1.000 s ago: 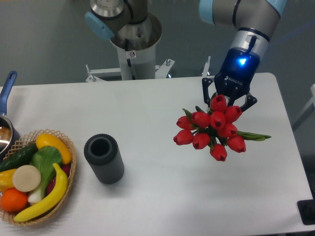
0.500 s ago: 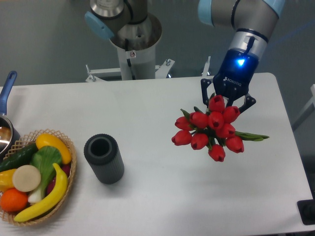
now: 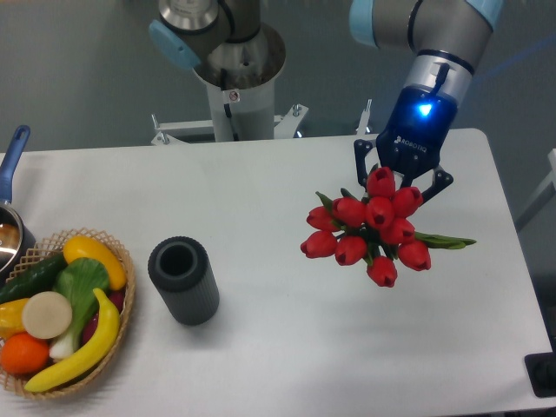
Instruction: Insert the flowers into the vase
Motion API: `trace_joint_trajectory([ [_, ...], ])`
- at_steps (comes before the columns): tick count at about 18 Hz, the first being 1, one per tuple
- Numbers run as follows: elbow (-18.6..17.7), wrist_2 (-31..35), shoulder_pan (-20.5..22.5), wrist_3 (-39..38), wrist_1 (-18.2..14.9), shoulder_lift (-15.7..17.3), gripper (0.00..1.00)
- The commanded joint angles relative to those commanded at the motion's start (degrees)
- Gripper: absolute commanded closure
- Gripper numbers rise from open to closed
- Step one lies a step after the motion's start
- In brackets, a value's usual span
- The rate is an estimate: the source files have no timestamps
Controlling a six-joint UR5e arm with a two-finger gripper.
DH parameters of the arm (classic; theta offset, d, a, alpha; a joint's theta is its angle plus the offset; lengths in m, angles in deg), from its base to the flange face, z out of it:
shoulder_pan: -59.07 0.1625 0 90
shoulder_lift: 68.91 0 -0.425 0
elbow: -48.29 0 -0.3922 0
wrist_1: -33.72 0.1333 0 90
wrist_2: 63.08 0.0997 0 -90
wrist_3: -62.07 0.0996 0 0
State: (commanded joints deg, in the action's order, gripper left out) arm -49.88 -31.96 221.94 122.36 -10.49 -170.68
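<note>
The flowers [image 3: 369,228], a bunch of red tulips with closed buds and green leaves, hang in the air over the right half of the white table [image 3: 261,200]. My gripper [image 3: 401,174] is shut on their stems just behind the buds; the stems are hidden by the blooms. The vase [image 3: 182,280], a short dark grey cylinder with an open round mouth, stands upright on the table to the left, well apart from the bunch.
A wicker basket [image 3: 122,300] with a banana, an orange, a cucumber and other produce sits at the left front edge. A pot with a blue handle [image 3: 10,165] is at the far left. The robot's base column [image 3: 234,82] stands behind the table.
The gripper and the bunch have barely moved. The vase and basket have not moved.
</note>
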Motion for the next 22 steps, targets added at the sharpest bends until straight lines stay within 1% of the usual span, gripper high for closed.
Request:
trace_joint_trajectory([
  [3, 1.9, -0.2, -3.2, 0.0, 0.8, -0.6, 0.69],
  [5, 3.0, -2.7, -5.0, 0.0, 1.8, -1.1, 0.69],
  [6, 2.8, -4.9, -5.4, 0.0, 2.5, -1.1, 0.69],
  [9, 1.9, -13.3, -5.6, 0.1, 2.6, -1.0, 0.69],
  [12, 0.6, -18.5, -8.1, 0.3, 2.6, -0.5, 0.69],
  [16, -0.7, -26.4, -10.1, 0.4, 2.6, -0.1, 0.69],
  [18, -2.3, -26.7, -12.3, 0.5, 2.6, 1.2, 0.69],
  [20, -4.3, -26.7, -13.5, 1.3, 2.7, 2.5, 0.7],
  [22, -3.7, -26.8, -15.7, 2.4, 2.7, 2.2, 0.7],
])
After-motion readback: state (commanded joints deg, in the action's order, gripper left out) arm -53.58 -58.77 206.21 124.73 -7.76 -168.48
